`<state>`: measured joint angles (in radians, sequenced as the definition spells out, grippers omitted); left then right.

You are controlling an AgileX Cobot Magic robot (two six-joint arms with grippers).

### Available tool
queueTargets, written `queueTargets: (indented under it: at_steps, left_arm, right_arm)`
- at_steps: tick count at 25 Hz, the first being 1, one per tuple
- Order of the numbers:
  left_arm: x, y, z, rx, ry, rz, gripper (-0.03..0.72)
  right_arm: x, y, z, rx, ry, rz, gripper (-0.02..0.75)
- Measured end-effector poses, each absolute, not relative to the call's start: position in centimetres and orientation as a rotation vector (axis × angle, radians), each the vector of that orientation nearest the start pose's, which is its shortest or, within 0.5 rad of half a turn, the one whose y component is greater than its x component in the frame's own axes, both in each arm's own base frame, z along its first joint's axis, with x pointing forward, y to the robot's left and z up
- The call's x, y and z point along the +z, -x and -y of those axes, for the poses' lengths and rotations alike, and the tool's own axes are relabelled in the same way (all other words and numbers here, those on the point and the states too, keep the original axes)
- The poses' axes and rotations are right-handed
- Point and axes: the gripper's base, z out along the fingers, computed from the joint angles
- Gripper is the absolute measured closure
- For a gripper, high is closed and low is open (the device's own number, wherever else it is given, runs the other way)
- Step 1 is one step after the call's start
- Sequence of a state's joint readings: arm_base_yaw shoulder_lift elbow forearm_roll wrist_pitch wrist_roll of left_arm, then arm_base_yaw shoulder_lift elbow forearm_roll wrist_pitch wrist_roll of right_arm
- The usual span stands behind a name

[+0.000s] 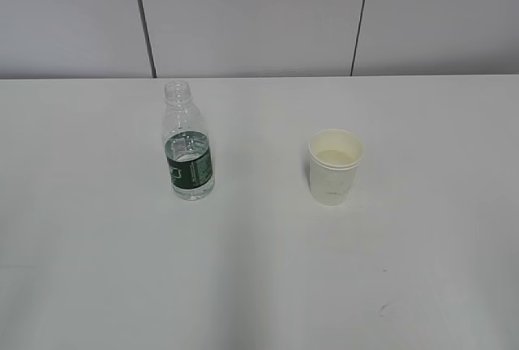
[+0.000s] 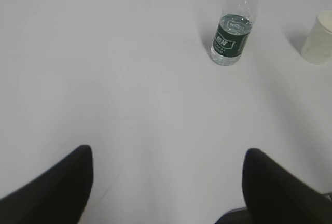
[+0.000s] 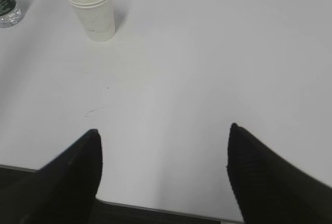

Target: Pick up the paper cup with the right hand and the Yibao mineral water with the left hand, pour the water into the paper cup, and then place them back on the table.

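White covers everything: a plain table running back to a pale panelled wall split by dark seams.

On the left, the left end effector sits high over bare table with its two black fingers spread wide, holding and touching nothing. The bottle stands upright well ahead of it and to its right, uncapped, with water reaching the height of the green label.

On the right, the right end effector is likewise spread wide and empty, its fingers above the table's near edge. The cup stands upright well ahead of it and to its left.

From the exterior view, neither arm shows at all; only the bottle at left and the cup at right appear, well apart, both on the table. That view looks into the cup, where a pale level shows. The left wrist view catches the cup at its right edge; the right wrist view clips the bottle's base at its left edge and picks up a faint scratch on the table.
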<state>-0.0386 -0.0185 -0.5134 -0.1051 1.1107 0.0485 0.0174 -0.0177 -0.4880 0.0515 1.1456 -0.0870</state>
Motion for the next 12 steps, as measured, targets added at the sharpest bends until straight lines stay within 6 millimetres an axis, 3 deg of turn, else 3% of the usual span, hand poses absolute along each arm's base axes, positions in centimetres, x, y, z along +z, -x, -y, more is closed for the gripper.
queueTargets:
  at_steps: [12]
  left_arm:
    - [27.71, 1.2, 0.81, -0.12, -0.1, -2.058, 0.148]
  right_arm:
    - [26.72, 1.01, -0.41, 0.02, 0.118, -2.119, 0.153]
